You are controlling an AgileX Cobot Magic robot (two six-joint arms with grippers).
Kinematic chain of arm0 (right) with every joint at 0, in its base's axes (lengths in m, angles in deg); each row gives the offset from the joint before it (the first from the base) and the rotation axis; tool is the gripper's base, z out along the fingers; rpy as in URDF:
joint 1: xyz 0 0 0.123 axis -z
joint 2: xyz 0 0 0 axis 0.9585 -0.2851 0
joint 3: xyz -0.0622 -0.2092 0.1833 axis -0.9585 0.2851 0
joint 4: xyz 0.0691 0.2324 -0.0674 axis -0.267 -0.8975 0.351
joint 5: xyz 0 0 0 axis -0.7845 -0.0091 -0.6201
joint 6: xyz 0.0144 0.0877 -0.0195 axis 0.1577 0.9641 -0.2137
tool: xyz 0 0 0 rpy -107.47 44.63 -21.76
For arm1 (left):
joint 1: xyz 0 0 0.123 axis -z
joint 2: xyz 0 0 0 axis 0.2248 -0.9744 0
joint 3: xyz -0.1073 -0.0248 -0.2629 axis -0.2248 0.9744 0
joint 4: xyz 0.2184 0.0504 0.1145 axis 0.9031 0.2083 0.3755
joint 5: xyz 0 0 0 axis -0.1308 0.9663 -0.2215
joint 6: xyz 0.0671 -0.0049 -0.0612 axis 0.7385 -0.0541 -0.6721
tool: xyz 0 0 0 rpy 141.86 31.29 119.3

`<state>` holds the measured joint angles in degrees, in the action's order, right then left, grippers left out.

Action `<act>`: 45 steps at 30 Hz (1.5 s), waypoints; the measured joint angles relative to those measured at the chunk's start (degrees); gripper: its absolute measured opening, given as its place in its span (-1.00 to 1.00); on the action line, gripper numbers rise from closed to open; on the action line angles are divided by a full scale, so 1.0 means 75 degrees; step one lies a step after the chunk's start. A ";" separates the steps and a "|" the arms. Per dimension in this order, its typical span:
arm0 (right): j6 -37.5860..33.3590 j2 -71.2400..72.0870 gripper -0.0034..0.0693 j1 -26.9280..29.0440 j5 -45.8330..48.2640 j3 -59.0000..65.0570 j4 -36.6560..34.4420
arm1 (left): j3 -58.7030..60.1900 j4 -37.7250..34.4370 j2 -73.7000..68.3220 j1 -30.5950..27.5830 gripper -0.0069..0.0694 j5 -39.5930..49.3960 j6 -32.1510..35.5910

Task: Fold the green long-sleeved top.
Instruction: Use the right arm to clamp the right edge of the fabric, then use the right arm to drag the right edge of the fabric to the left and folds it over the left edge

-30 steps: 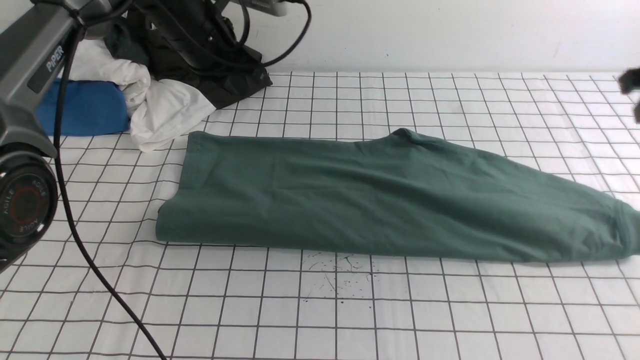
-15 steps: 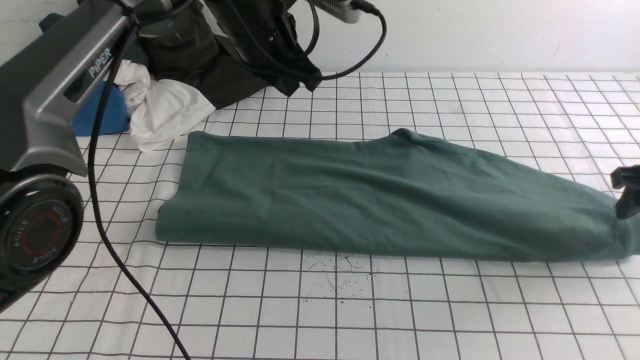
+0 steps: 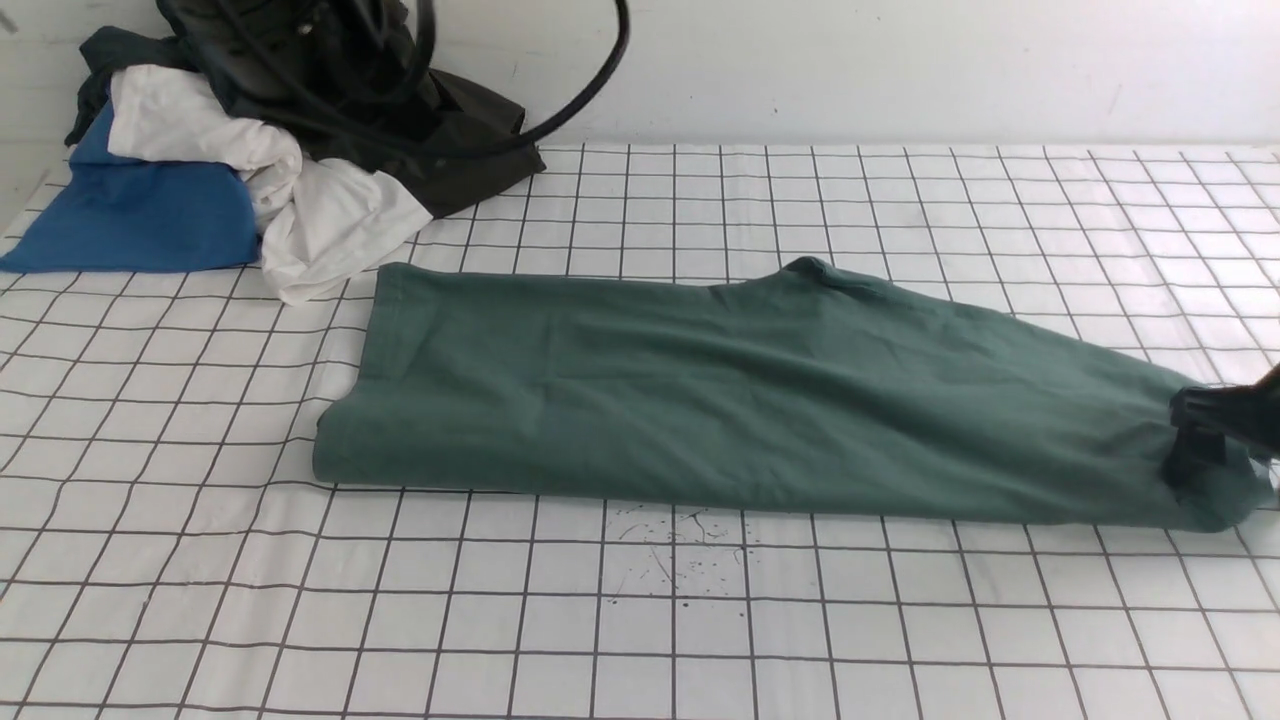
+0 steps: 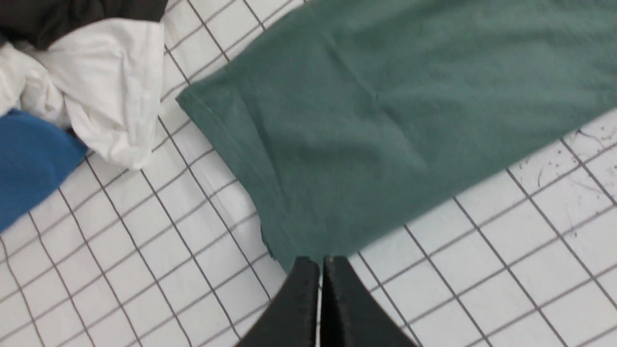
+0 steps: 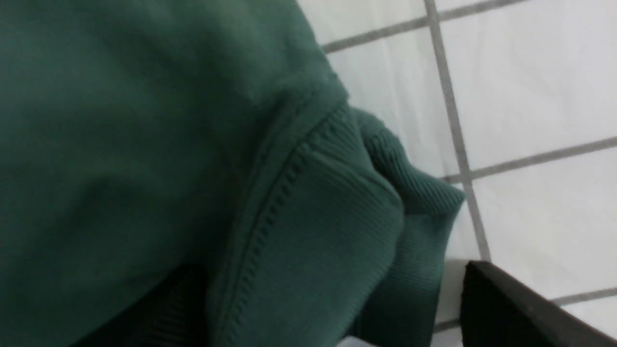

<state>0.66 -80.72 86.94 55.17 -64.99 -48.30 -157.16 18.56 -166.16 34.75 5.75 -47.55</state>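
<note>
The green long-sleeved top [image 3: 720, 400] lies folded into a long band across the gridded table, hem at the left, ribbed cuffs [image 3: 1225, 500] at the right end. My right gripper [image 3: 1205, 445] is down on that cuff end. In the right wrist view its gripper [image 5: 328, 308] is open, with the bunched cuffs [image 5: 347, 202] between one black finger [image 5: 516, 308] and the other in shadow. My left gripper [image 4: 321, 262] is shut and empty, hovering above the top's near hem corner [image 4: 289, 241]. The neck tag and chest logo are hidden.
A pile of clothes sits at the back left: a blue one [image 3: 150, 215], a white one [image 3: 320, 225] and a dark one [image 3: 450, 150], with the left arm's black cables [image 3: 560, 110] over it. Ink specks [image 3: 680, 550] mark the cloth in front of the top.
My left arm has swung up and out of the front view's left side. My right gripper has come down from the back right onto the cuff end of the top.
</note>
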 joint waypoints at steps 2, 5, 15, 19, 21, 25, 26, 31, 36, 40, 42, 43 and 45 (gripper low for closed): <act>-0.0214 0.0000 0.64 0.0000 0.0001 -0.0008 -0.0208 | 0.0452 -0.0002 0.0308 0.0000 -0.84 0.0006 -0.0043; -0.0459 0.0000 0.30 0.0000 0.0101 -0.0063 -0.0350 | 0.0766 -0.0002 0.0542 0.0000 -0.84 0.0006 -0.0060; -0.0583 0.1155 -0.89 -0.0013 0.0823 -0.0658 0.0758 | 0.0886 -0.0002 0.0603 0.0000 -0.84 -0.0028 -0.0079; -0.0414 0.1710 -0.89 -0.0070 0.1338 -0.1316 0.1143 | 0.0886 -0.0002 0.0603 0.0000 -0.84 -0.0035 -0.0109; -0.0454 0.2026 -0.89 -0.0282 0.1712 -0.1881 0.1231 | 0.0886 -0.0002 0.0603 0.0000 -0.84 -0.0043 -0.0117; -0.0834 0.2327 -0.89 -0.1704 0.2451 -0.3388 0.1025 | 0.0886 -0.0002 0.0603 0.0000 -0.84 -0.0206 -0.0115; -0.0866 0.2308 -0.89 -0.2042 0.2492 -0.3543 0.0975 | 0.0886 -0.0002 0.0603 0.0000 -0.84 -0.0205 -0.0115; -0.0925 0.1762 -0.89 -0.4079 0.2404 -0.4448 0.0501 | 0.0886 -0.0002 0.0603 0.0000 -0.84 -0.0205 -0.0115; -0.0917 0.0488 -0.89 -0.5769 0.1589 -0.5080 0.0010 | 0.0886 -0.0002 0.0681 0.0000 -0.84 -0.0112 -0.0115; -0.0903 -0.0317 -0.89 -0.6451 0.1104 -0.5491 -0.0352 | 0.0886 -0.0002 0.0854 0.0000 -0.84 -0.0045 -0.0115; -0.0880 -0.1059 -0.89 -0.6843 0.0715 -0.5882 -0.0730 | 0.0886 -0.0002 0.1072 0.0000 -0.84 -0.0022 -0.0115; -0.0877 -0.1250 -0.89 -0.6956 0.0624 -0.6029 -0.0837 | 0.0886 -0.0002 0.1153 0.0000 -0.84 -0.0022 -0.0115; -0.0869 -0.1708 -0.89 -0.7123 0.0389 -0.6281 -0.1090 | 0.0886 0.0009 0.1378 0.0000 -0.84 -0.0012 -0.0115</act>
<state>-5.85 -93.53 33.52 58.09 -112.10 -56.48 -150.51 18.62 -155.82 34.75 5.66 -48.41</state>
